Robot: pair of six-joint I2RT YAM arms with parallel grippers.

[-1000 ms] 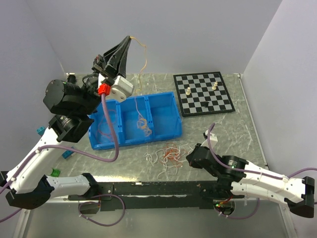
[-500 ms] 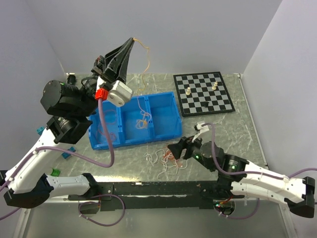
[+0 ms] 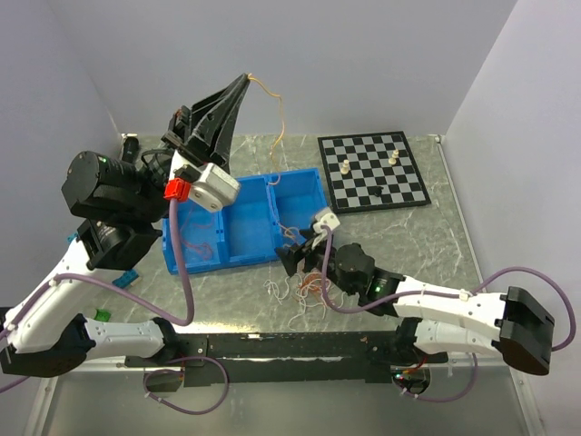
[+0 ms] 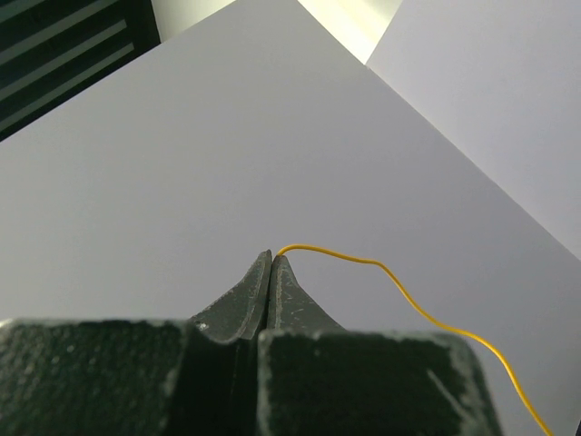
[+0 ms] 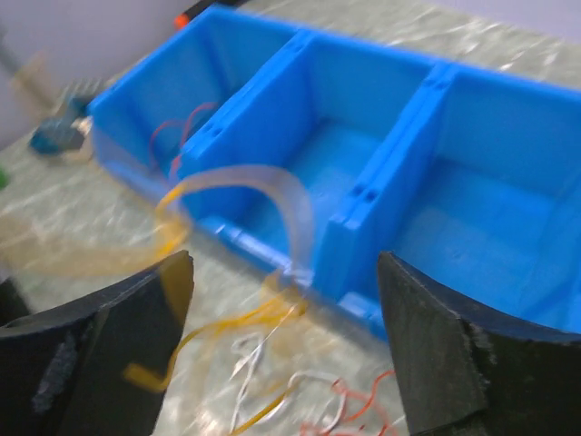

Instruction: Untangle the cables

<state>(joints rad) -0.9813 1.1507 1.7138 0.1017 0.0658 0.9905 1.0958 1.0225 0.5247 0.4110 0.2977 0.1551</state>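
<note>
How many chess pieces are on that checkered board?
3. One white piece stands on the board's left side, a second white piece toward its right, and a dark piece near its front edge. None looks hidden.

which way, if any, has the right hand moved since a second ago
Yes: the right hand moved left and up-table, toward the front wall of the blue bin.

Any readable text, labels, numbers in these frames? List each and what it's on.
None can be read.
Blue bin: no print visible.
Chessboard: squares only, no coordinates visible.
Red clip on the left arm: too small to tell if marked.
</note>
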